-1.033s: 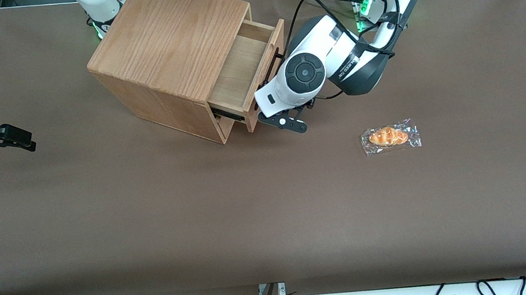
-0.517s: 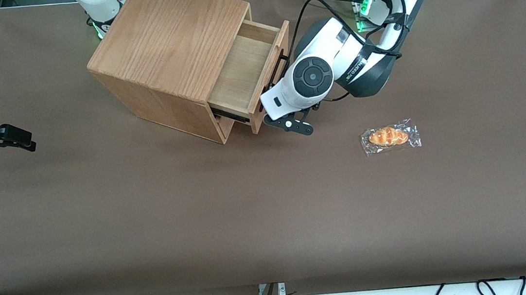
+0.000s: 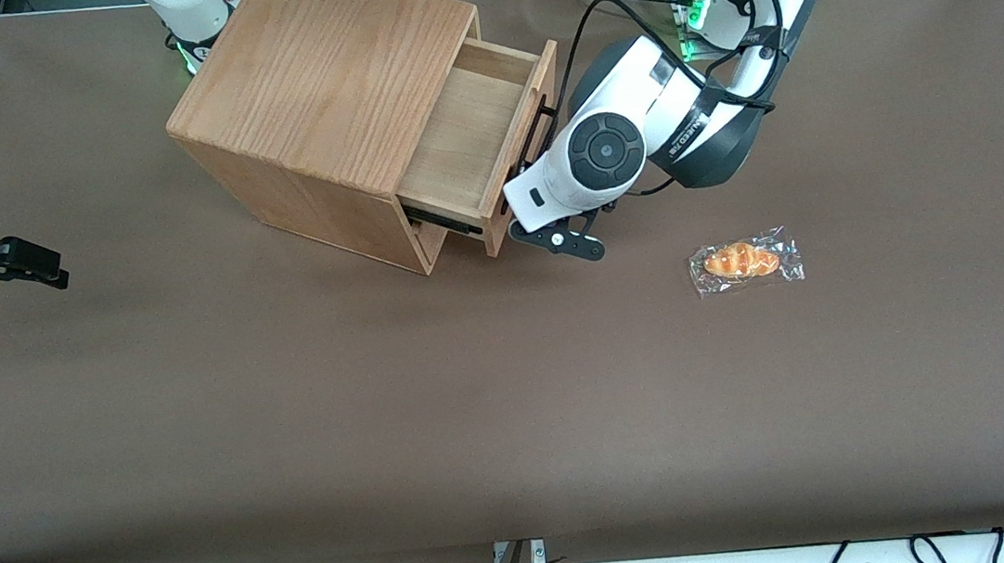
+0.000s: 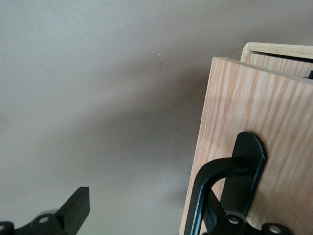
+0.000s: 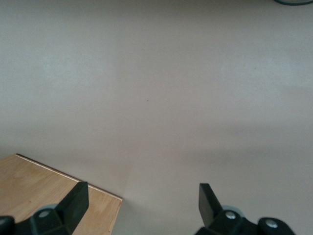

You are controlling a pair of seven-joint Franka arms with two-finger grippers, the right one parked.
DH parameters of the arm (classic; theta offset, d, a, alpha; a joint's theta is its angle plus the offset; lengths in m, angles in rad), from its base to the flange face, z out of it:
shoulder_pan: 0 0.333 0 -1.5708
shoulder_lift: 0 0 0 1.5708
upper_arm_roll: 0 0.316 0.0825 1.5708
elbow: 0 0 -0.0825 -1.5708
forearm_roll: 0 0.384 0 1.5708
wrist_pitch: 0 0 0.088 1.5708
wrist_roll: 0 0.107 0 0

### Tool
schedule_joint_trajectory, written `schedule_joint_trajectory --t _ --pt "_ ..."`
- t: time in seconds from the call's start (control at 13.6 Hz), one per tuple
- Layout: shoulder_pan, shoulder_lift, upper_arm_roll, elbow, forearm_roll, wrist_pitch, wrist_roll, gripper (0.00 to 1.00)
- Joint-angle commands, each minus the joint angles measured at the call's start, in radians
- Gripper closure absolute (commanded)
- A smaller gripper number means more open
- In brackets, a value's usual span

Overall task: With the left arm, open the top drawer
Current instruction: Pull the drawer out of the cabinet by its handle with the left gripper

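Note:
The top drawer (image 3: 459, 137) of the wooden box (image 3: 322, 77) stands partly pulled out, its pale inside showing bare. A thin black bar handle (image 3: 536, 140) runs along the drawer front (image 4: 259, 112). My left arm (image 3: 635, 128) reaches down in front of that drawer. Its gripper (image 3: 542, 217) is open at the handle: one finger (image 4: 232, 223) sits tucked between the handle bar (image 4: 205, 186) and the drawer front, while the other finger (image 4: 73, 208) hangs free over the table. Nothing is clamped between them.
A bread roll in clear wrap (image 3: 744, 261) lies on the brown table (image 3: 384, 406), nearer the front camera than the left arm and toward the working arm's end. Black cables (image 3: 594, 1) trail near the arm's base.
The drawer has slid a little farther out of the box. The left arm's wrist and gripper have moved with it, away from the box.

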Motion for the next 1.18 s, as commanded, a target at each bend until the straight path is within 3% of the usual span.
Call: schedule_joint_trajectory --t 0.0,1.11 --pt "0.031 -0.045 0.005 -0.025 0.029 -0.012 0.028 0.0" --pt "0.074 -0.055 0.008 -0.025 0.031 -0.038 0.085 0.0"
